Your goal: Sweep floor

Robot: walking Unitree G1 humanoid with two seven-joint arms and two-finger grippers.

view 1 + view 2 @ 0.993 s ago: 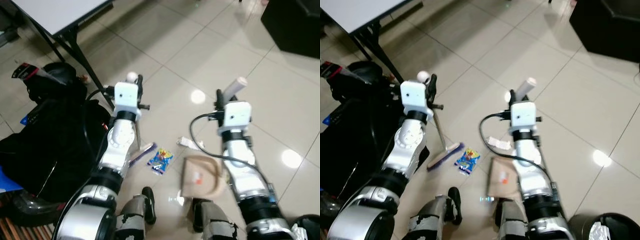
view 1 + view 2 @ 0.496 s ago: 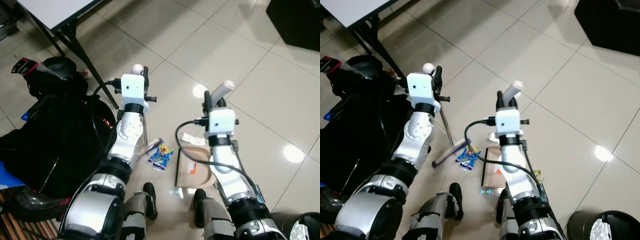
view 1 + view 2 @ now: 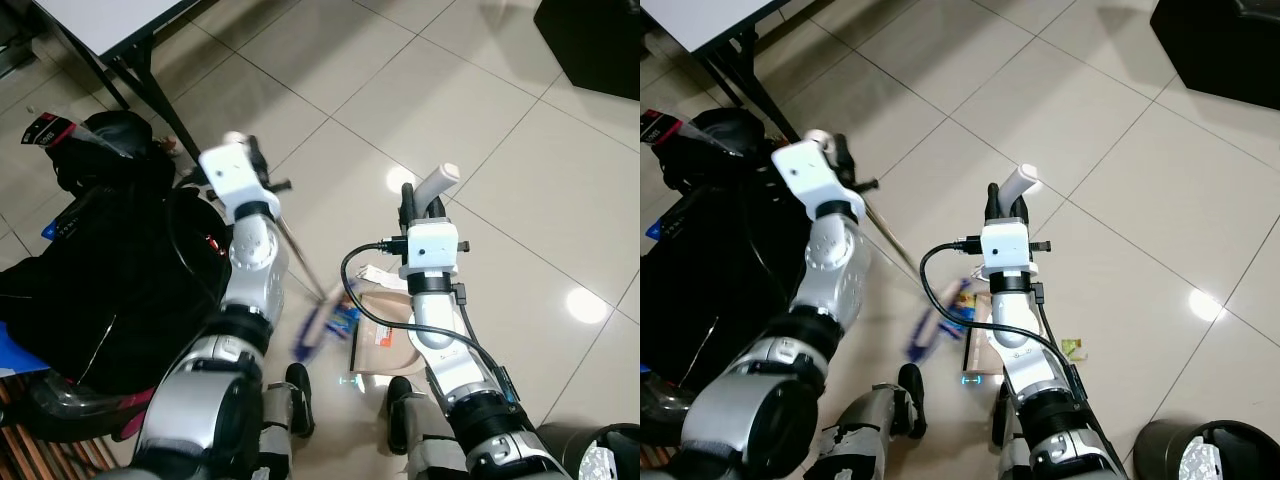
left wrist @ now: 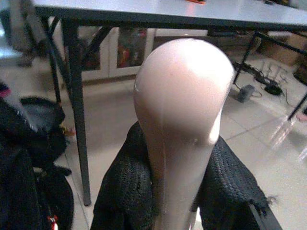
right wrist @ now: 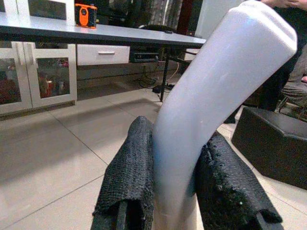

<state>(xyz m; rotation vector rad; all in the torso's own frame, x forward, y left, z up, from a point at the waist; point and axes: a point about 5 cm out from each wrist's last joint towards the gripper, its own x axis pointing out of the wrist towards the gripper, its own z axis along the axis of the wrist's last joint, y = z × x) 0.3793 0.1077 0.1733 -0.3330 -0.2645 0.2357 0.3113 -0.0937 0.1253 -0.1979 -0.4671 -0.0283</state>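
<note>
My left gripper [image 3: 248, 158] is shut on the broom's rounded handle top [image 4: 180, 120], its black fingers [image 4: 120, 191] on both sides. The thin broom stick [image 3: 300, 255] slants down to the blurred purple broom head [image 3: 318, 328], which is beside a blue snack wrapper [image 3: 345, 303] at the tan dustpan's [image 3: 385, 342] open edge. My right gripper [image 3: 418, 197] is shut on the dustpan's white handle [image 5: 216, 96], holding the pan on the tiled floor in front of my feet. A white paper scrap [image 3: 376, 275] lies just beyond the pan.
Black bags [image 3: 90, 270] are heaped at my left beside a table with black legs [image 3: 150, 90]. A dark box [image 3: 1230, 40] stands at the far right. A bin [image 3: 1200, 450] with a black liner is at my near right. A small green scrap [image 3: 1072, 348] lies right of the pan.
My left arm has swung, sweeping the broom head right towards the dustpan; it is now motion-blurred against the blue wrapper. The right gripper and dustpan have barely moved in the last half second.
</note>
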